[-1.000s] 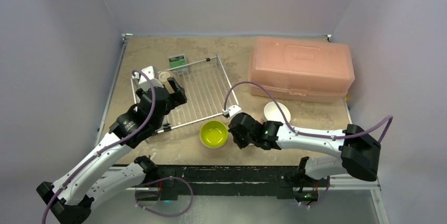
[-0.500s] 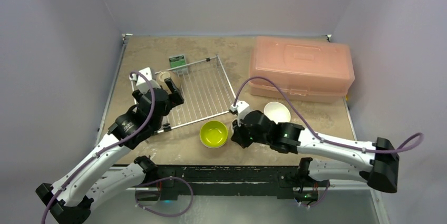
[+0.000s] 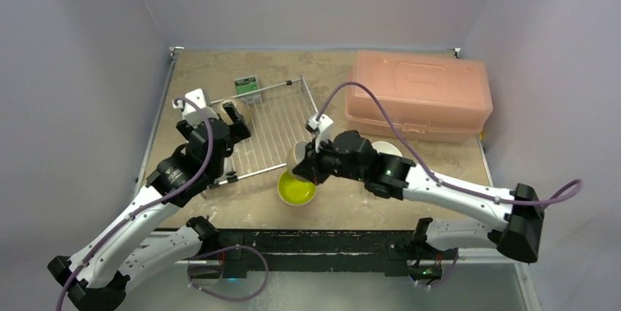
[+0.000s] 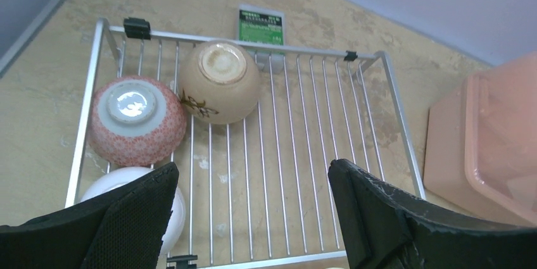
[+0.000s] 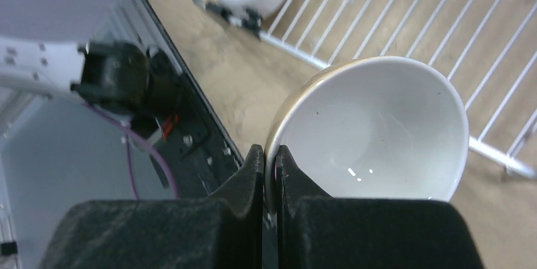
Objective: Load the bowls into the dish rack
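Note:
My right gripper (image 5: 271,168) is shut on the rim of a bowl (image 5: 373,136) with a white inside and tan outside. It holds the bowl tilted above the near right corner of the silver wire dish rack (image 3: 282,132). A lime-green bowl (image 3: 296,188) sits on the table just below it. A white bowl (image 3: 390,150) stands behind the right arm. My left gripper (image 4: 253,218) is open and empty over the rack (image 4: 304,155). Upside down in the rack's left part are an orange patterned bowl (image 4: 136,120), a beige bowl (image 4: 220,82) and a white bowl (image 4: 152,196).
A pink translucent plastic box (image 3: 417,95) stands at the back right, close to the rack's right side; it also shows in the left wrist view (image 4: 487,142). A small green card (image 3: 246,85) lies behind the rack. The table's near edge has a black rail (image 3: 315,241).
My right gripper has risen and moved left and back, from beside the lime-green bowl to the rack's near right corner, with the bowl in it. My left gripper has drawn back slightly over the rack's left side.

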{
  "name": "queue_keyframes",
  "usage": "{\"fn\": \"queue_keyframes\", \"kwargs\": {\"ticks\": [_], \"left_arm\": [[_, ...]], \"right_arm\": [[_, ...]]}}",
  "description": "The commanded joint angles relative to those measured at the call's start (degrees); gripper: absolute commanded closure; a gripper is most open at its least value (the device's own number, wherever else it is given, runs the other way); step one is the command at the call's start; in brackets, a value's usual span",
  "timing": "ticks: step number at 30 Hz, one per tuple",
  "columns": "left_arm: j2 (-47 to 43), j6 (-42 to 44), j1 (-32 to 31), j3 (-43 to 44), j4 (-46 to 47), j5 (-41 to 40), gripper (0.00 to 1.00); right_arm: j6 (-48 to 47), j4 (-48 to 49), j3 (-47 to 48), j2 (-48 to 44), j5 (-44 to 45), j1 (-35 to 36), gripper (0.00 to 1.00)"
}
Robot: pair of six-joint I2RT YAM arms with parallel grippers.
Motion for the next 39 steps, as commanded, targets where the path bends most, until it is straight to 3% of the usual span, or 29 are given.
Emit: {"fn": "queue_keyframes", "kwargs": {"ticks": [1,5,13,21,30,39], "left_arm": [[-4.0,2.6,0.1,2.8,3.1,-7.9,0.12],[-6.2,5.6,0.1,3.1,5.0,-11.2,0.12],[-6.9,8.2,0.1,4.9,5.0,-8.2,0.12],[-14.4,12.7,0.1,-1.5,16.7,0.0,0.11],[-13.9,14.7,0.1,-0.8,15.4,2.3,0.11],[-13.2,14.4,0.1,-1.1,15.7,2.5,0.11]], "right_arm": [[0.5,15.0,9.1,7.3,-5.8,-5.2,1.00],[3.8,17.2,19.1,20.5,-12.5,-11.3,1.00],[10.7,29.4,27.7,33.9,-23.4,-11.9,1.00],[32.3,47.7,30.1,46.9,-33.6,-13.9,1.00],[51.2,66.8,35.8,59.9,-41.5,-14.8,1.00],[58.4,74.0,32.9,62.9,-41.5,-16.3,1.00]]}}
